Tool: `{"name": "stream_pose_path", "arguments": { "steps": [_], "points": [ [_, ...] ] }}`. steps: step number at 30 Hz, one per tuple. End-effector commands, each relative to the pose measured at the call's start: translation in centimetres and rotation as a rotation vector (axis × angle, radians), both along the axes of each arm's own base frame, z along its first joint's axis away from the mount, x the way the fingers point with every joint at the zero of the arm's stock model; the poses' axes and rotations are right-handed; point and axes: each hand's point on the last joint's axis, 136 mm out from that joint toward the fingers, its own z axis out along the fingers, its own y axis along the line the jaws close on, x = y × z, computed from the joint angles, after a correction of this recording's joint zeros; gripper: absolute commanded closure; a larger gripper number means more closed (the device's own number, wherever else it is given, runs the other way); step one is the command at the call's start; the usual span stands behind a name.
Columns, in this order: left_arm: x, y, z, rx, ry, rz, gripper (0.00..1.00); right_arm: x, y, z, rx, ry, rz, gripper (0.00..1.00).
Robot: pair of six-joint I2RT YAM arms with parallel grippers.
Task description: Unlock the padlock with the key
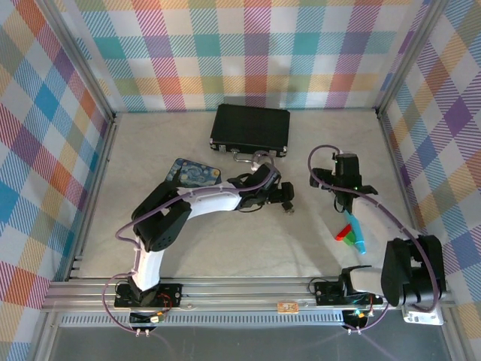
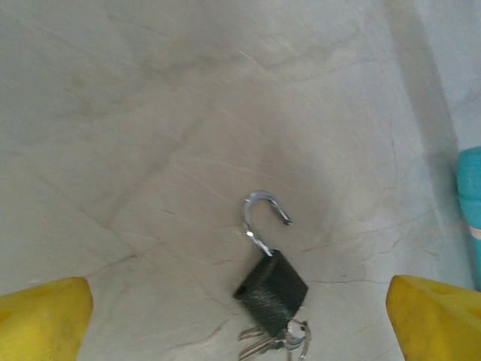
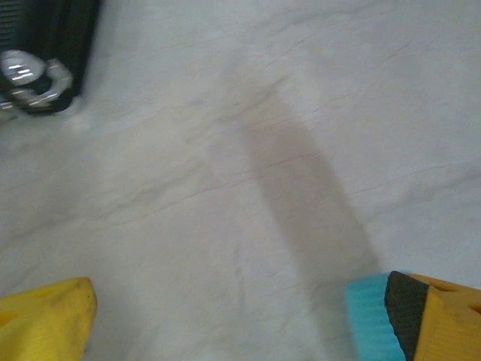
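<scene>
The padlock lies flat on the beige table, near its middle. It is on the near side of the black case and between the two arms. In the left wrist view its long axis runs slightly off the view's vertical. The dark grey body is at the near end and the silvery shackle at the far end, leaning a little left. The shackle is sprung open: one leg is seated in the body, and the hooked free end curls over to point right, clear of the body. The key sticks out of the bottom of the body toward the near edge of that view, bunched with other keys on a small ring.

The left claw hangs over the padlock with its yellow fingers spread wide to either side, touching neither lock nor key.

The right claw is likewise wide open and holds nothing, over bare table to the right. A cyan block sits right against its right-hand finger, and the case's silver latch is at the far left of that view. The blue swirl-painted box lies left of the left arm's wrist.
</scene>
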Motion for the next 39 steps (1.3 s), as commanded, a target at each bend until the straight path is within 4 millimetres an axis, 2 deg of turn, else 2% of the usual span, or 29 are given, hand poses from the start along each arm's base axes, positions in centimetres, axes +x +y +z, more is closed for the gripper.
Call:
{"name": "stream_pose_path", "arguments": {
  "steps": [1,5,9,12,15,19,23,27,30,35,39],
  "points": [
    [1.6,3.6,6.6,0.012,-0.127,0.042,0.00,2.3,-2.4,0.3,-0.140,-0.094,-0.059,0.01],
    [2.7,8.4,10.2,0.105,-0.236,0.063,0.00,4.1,-2.4,-1.4,-0.180,-0.139,-0.034,0.01],
    [2.9,14.6,12.2,0.317,-0.328,0.108,0.00,4.9,-1.6,-2.2,-0.125,-0.242,0.020,0.01],
    [3.1,19.7,13.0,0.387,-0.339,0.190,0.00,4.5,-1.2,-2.2,-0.080,-0.268,0.063,0.02],
    [2.9,25.8,13.0,0.411,-0.327,0.323,0.00,3.6,-1.3,-1.6,-0.039,-0.353,0.070,0.01],
    [1.9,34.1,12.3,0.479,-0.323,0.545,0.00,3.4,-1.3,-2.3,-0.026,-0.368,0.085,0.01],
    [0.9,39.6,10.9,0.636,-0.342,0.707,0.00,3.4,-1.4,-2.3,-0.029,-0.372,0.082,0.01],
    [1.2,42.5,8.8,0.864,-0.415,0.770,0.00,3.4,-1.4,-2.2,-0.029,-0.376,0.081,0.01],
    [1.6,43.6,6.5,0.933,-0.411,0.786,0.00,3.4,-1.4,-2.2,-0.029,-0.375,0.080,0.01],
    [3.1,42.7,3.7,0.887,-0.499,0.747,0.00,3.4,-1.3,-2.2,-0.029,-0.376,0.082,0.01],
    [5.8,40.6,2.7,0.773,-0.546,0.631,0.00,3.4,-1.4,-2.2,-0.030,-0.376,0.081,0.01]
  ]
}}
